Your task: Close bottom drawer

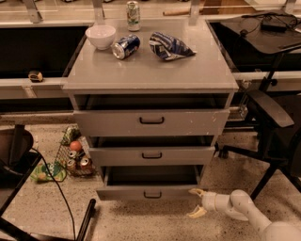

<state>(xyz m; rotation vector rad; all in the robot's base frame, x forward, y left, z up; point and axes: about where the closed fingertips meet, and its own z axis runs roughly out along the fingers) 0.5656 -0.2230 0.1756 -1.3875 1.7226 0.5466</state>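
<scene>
Looking down on a grey cabinet [150,75] with three drawers, each standing out from the body by some amount. Finding the bottom drawer [148,192] lowest, just above the speckled floor, pulled out furthest, its short front panel and small dark loop handle facing the camera. Seeing only bare grey bottom and walls inside it. Noting the middle drawer [151,155] above, out a little, with just a dark slit of its inside on show; cannot tell what lies in it. Same for the top drawer [150,122], tall-fronted and scuffed, with a wider handle: dark gap behind the front, contents hidden.

Spotting the gripper [195,203] low at the right, near the floor, just beside the front right corner of the bottom drawer, on a white arm reaching in from the lower right edge. Holding its fingers [196,192] spread wide, clasping nothing; cannot tell whether the upper tip touches the drawer front.

Up on the cabinet top: a white bowl [101,36] at the back left, contents not clear; a blue can [126,46] lying on its side just beside it; an upright can [133,14] behind; a crumpled snack bag [169,46] to the right.

Down on the floor left of the cabinet: a wire basket [62,159] holding several cans and a round orange thing [75,145], with a green packet [47,172] near it. Off to the right, a dark office chair [273,113].
</scene>
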